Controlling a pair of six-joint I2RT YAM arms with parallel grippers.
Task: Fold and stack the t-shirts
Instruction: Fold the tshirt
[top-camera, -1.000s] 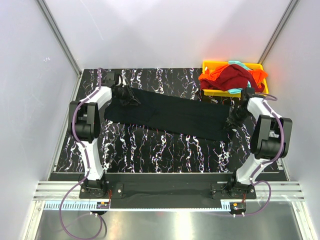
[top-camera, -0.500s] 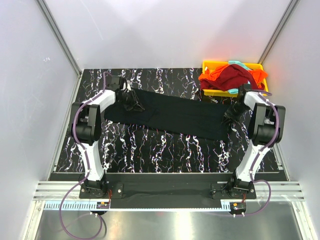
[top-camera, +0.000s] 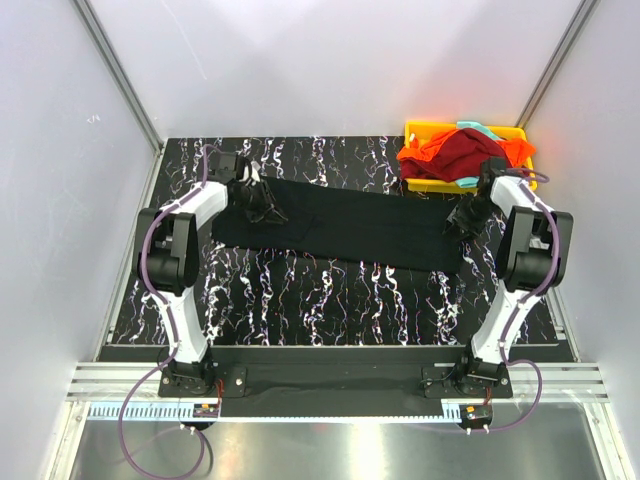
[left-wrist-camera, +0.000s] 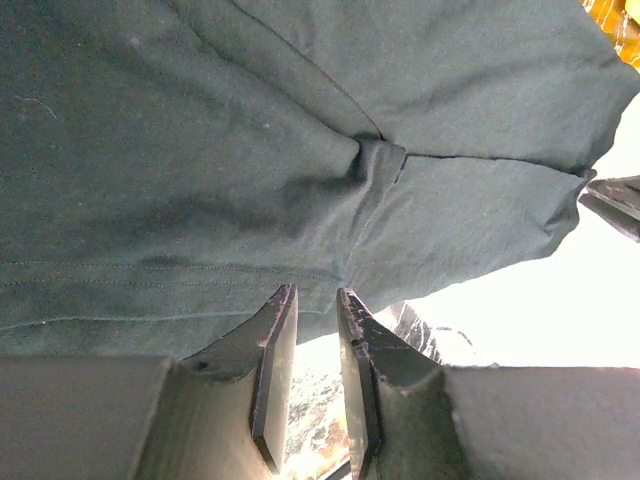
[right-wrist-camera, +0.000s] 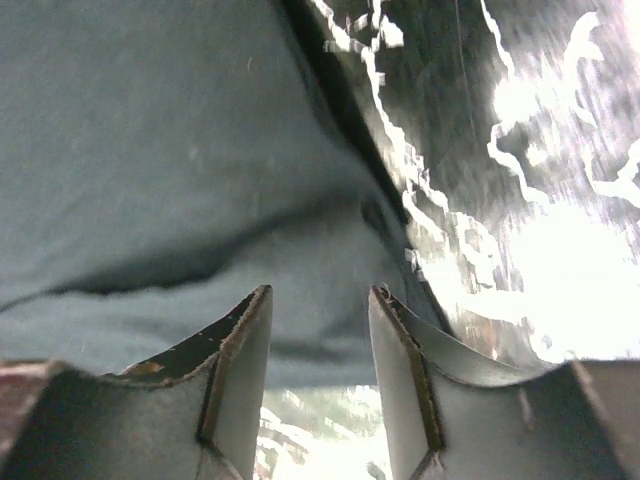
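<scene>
Table (top-camera: 330, 300): a black slab with white marbling. It carries one spread shirt and a tray, and both arms are bolted at its near edge.

Black t-shirt (top-camera: 350, 225): it lies drawn out as a long band across the middle of the table. It runs from the far left towards the right and slants a little nearer on the right side. The left end is bunched into creases and the right end lies flatter.

Yellow tray (top-camera: 418, 128): it stands in the far right corner, just beyond the right end of the black t-shirt, and holds a heap of shirts.

Dark red t-shirt (top-camera: 470, 152): it is crumpled on top of the heap, in the middle of the tray.

Orange t-shirt (top-camera: 425, 155): it lies under the dark red one and spills over the tray's left rim and right side.

Teal t-shirt (top-camera: 478, 127): only small bits show, at the far edge of the heap and low on its near side.

Left gripper (left-wrist-camera: 312, 295): it is at the bunched left end of the black t-shirt. Its fingers (left-wrist-camera: 272, 370) stand close together and their tips are slightly parted, with nothing pinched between them. The cloth lies on the table below the tips, with bright background under its edge.

Right gripper (right-wrist-camera: 320, 290): it is at the right end of the black t-shirt. Its fingers (right-wrist-camera: 240, 360) stand well apart, released. The cloth lies below and between them, and the marbled table shows just to the right.
</scene>
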